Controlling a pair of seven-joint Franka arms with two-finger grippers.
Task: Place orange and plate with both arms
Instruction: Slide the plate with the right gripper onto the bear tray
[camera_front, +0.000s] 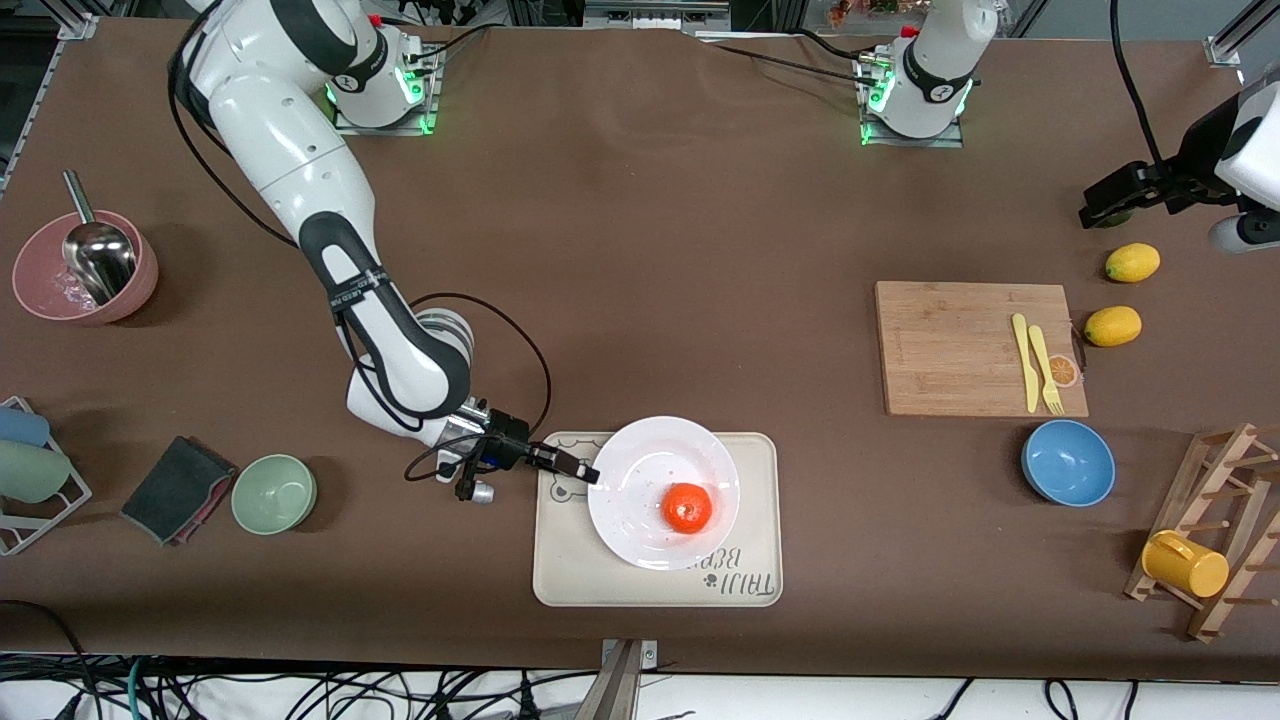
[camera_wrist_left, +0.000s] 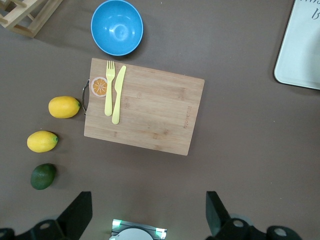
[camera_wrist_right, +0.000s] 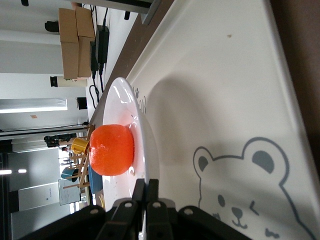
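The white plate (camera_front: 640, 470) sits over the cream bear tray (camera_front: 570, 560) near the table's front edge. The orange (camera_front: 688, 507) lies on the plate. My right gripper (camera_front: 590, 472) is shut on the plate's rim at the side toward the right arm's end. In the right wrist view its fingers (camera_wrist_right: 145, 187) pinch the rim of the plate (camera_wrist_right: 146, 131), with the orange (camera_wrist_right: 111, 149) just past them and the tray (camera_wrist_right: 225, 100) underneath; the plate casts a shadow on the tray. My left gripper (camera_front: 1097, 213) is open and empty, high over the left arm's end of the table (camera_wrist_left: 147, 212).
A wooden cutting board (camera_front: 960, 345) holds a yellow fork and knife. Two lemons (camera_front: 1132, 262) and an avocado (camera_wrist_left: 43, 176) lie beside it. A blue bowl (camera_front: 1068, 462), a green bowl (camera_front: 274, 493), a pink bowl with a scoop (camera_front: 85, 268) and a rack with a yellow mug (camera_front: 1185, 565) stand around.
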